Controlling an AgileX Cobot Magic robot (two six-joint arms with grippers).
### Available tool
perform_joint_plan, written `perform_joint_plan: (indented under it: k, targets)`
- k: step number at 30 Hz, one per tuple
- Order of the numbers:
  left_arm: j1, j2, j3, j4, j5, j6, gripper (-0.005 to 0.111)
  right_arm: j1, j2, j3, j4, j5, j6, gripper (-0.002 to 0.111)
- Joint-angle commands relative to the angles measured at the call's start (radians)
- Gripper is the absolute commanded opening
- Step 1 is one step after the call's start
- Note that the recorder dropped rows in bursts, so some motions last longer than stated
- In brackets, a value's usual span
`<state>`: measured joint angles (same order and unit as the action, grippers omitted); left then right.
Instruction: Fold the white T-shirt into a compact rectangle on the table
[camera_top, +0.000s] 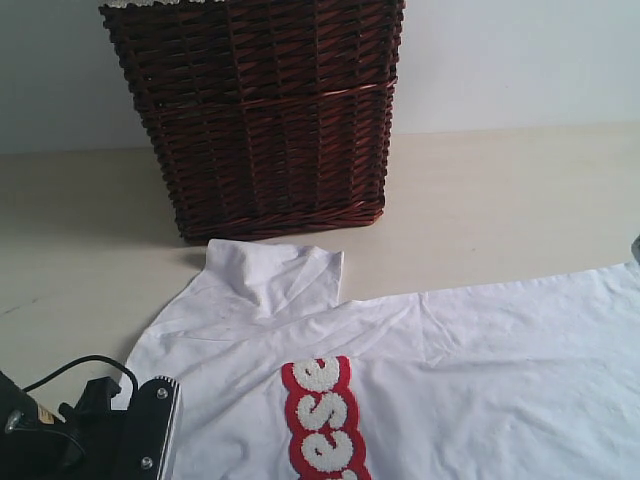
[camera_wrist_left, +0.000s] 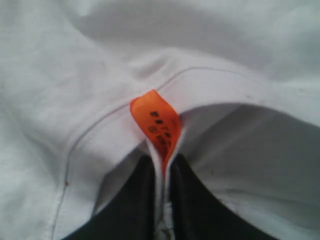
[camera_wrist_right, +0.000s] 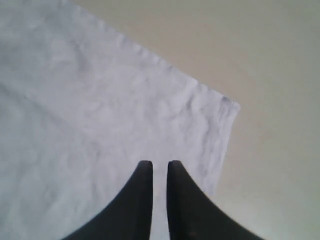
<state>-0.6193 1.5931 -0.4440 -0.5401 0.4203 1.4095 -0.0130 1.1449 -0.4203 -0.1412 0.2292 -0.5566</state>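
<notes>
Down at the collar, the left pincer is clamped tight on the neckline of the white T-shirt, the orange neck tag standing up just past its tips. The right pincer is nearly closed, empty above the shirt, with a hem corner and bare counter beyond. The shirt lies spread on the counter, and a dark wicker basket stands just past its folded sleeve.
</notes>
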Motion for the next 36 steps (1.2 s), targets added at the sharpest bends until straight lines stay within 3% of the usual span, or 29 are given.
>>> perform_joint_plan:
  k: [1,6,9,14,17,19,21,25,26,29,36]
  targets:
    - [0.001,0.047,0.041,0.079,-0.053,0.0,0.0,-0.044,0.032,-0.078,-0.006,0.17,-0.467,0.004]
    - [0.001,0.047,0.041,0.079,-0.053,0.0,0.0,-0.231,0.032,-0.101,0.054,0.353,-1.148,0.0]
    - [0.001,0.047,0.041,0.079,-0.053,0.0,0.0,-0.34,0.032,-0.102,0.147,0.398,-1.393,0.0]
    - [0.001,0.047,0.041,0.079,-0.053,0.0,0.0,-0.434,0.06,-0.115,0.332,0.482,-1.56,0.0]
    - [0.001,0.047,0.041,0.079,-0.053,0.0,0.0,-0.441,0.105,-0.134,0.234,0.554,-1.56,0.0]
    - [0.001,0.047,0.041,0.079,-0.053,0.0,0.0,-0.441,0.11,-0.136,0.186,0.494,-1.553,0.002]
    - [0.001,0.047,0.041,0.079,-0.053,0.002,0.0,-0.441,0.101,-0.136,0.203,0.438,-1.525,0.014]
    - [0.001,0.047,0.041,0.079,-0.053,0.002,0.0,-0.441,0.269,-0.148,0.209,0.414,-1.559,0.086]
    - [0.001,0.047,0.041,0.079,-0.053,0.002,0.0,-0.441,0.307,-0.148,0.173,0.385,-1.559,0.092]
    - [0.001,0.047,0.041,0.079,-0.053,0.002,0.0,-0.441,0.396,-0.148,-0.025,0.393,-1.515,0.095]
    - [0.001,0.047,0.041,0.079,-0.053,0.002,0.0,-0.441,0.454,-0.148,-0.045,0.346,-1.515,0.095]
